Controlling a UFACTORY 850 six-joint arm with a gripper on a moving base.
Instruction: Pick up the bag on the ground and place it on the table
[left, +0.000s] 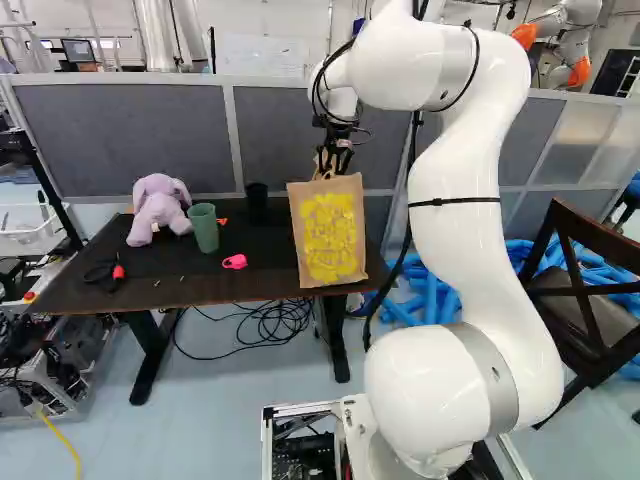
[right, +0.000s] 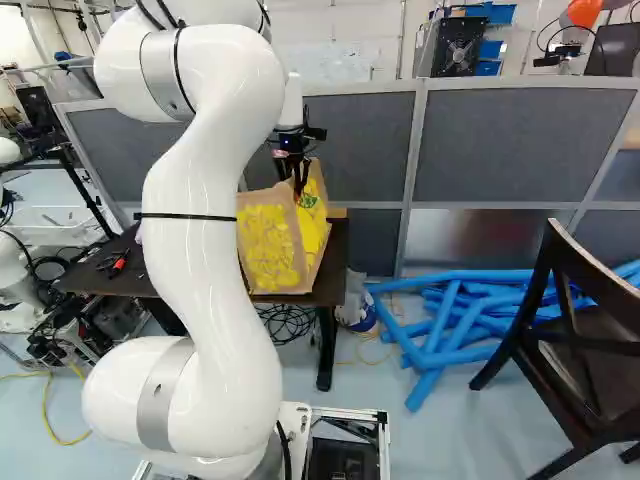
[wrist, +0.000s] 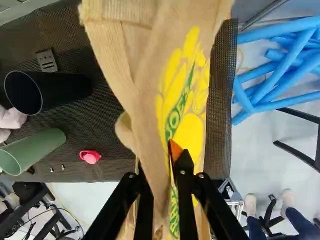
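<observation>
One bag (left: 328, 230) bears green lettering (wrist: 176, 114), some apparently hidden.

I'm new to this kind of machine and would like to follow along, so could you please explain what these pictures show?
It is one white robot arm on a moving base. Two pictures come from cameras on that base, behind the arm, one to its left and one to its right. The third comes from the arm's wrist, looking along its black two-fingered hand.

The hand is pinching a brown and yellow bag near its top, at the end of the dark table nearer the blue tubes. I cannot tell whether the table bears its weight. Also on the table are a purple plush toy, a green cup, a black cup and a small pink item.
</observation>
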